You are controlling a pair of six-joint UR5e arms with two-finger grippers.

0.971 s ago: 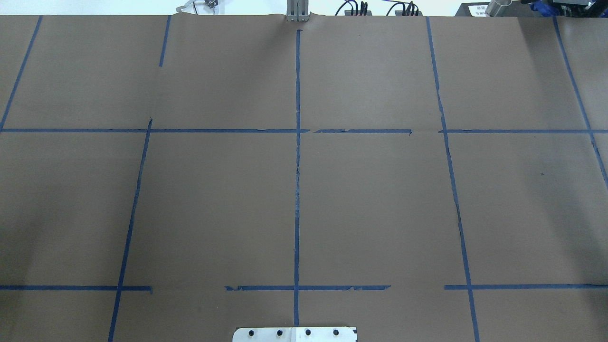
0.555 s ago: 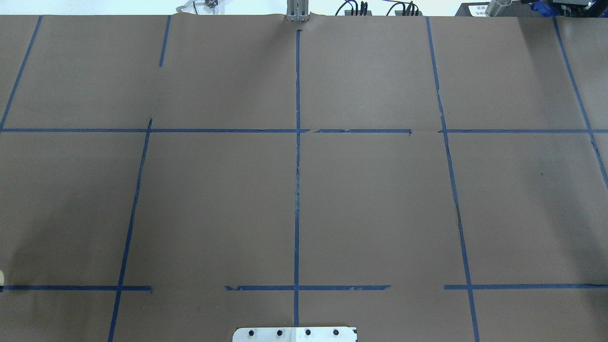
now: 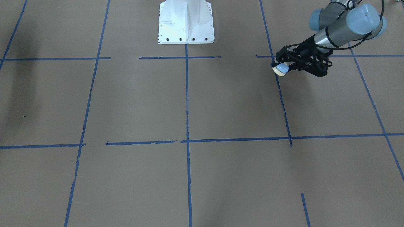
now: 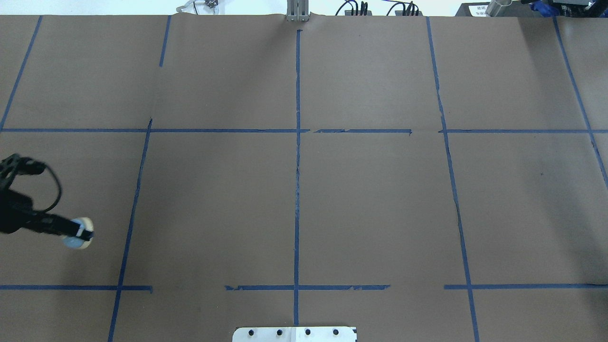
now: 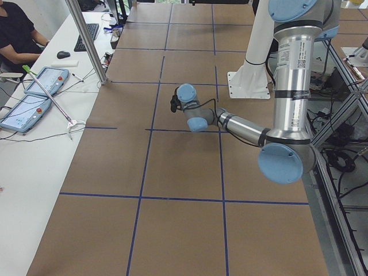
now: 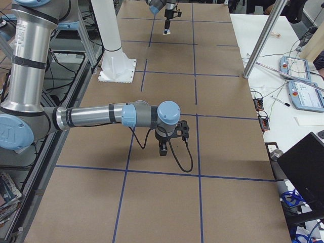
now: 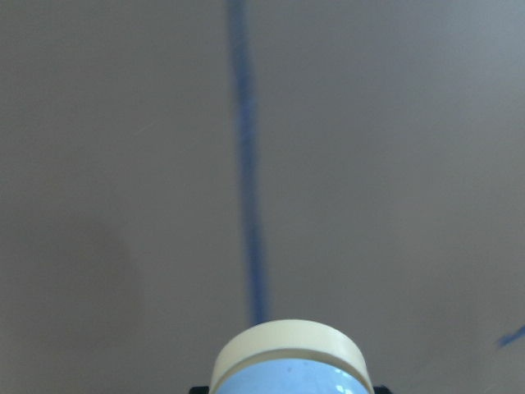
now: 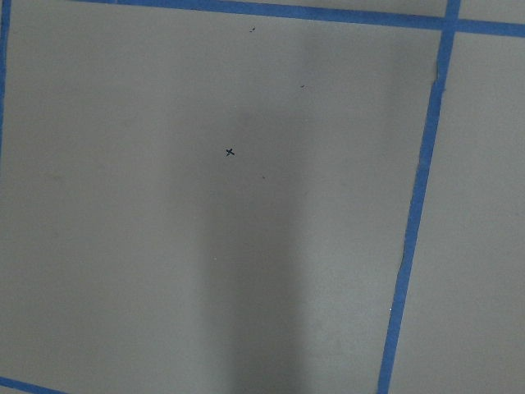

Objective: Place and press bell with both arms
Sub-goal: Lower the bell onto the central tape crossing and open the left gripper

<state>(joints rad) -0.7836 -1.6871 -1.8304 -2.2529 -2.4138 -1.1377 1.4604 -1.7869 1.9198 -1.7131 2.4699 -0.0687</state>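
The bell (image 3: 280,69) is light blue with a cream base rim. My left gripper (image 3: 282,64) is shut on it and holds it tilted on its side, above the brown table. In the overhead view the left gripper (image 4: 76,231) reaches in from the left edge with the bell (image 4: 79,241) at its tip. The left wrist view shows the bell's rim (image 7: 287,351) close up, over a blue tape line. My right gripper (image 6: 163,147) shows only in the exterior right view, pointing down over the table; it is open.
The white pedestal (image 3: 186,22) stands at the robot's side of the table, its base plate (image 4: 294,334) at the overhead view's bottom. Blue tape lines (image 4: 297,190) grid the brown paper. A small black x mark (image 8: 230,152) lies under the right wrist. A metal post (image 5: 86,40) and an operator's desk stand alongside.
My left gripper has come into the overhead view from the left edge, carrying the bell to the right. Earlier the table there was bare.
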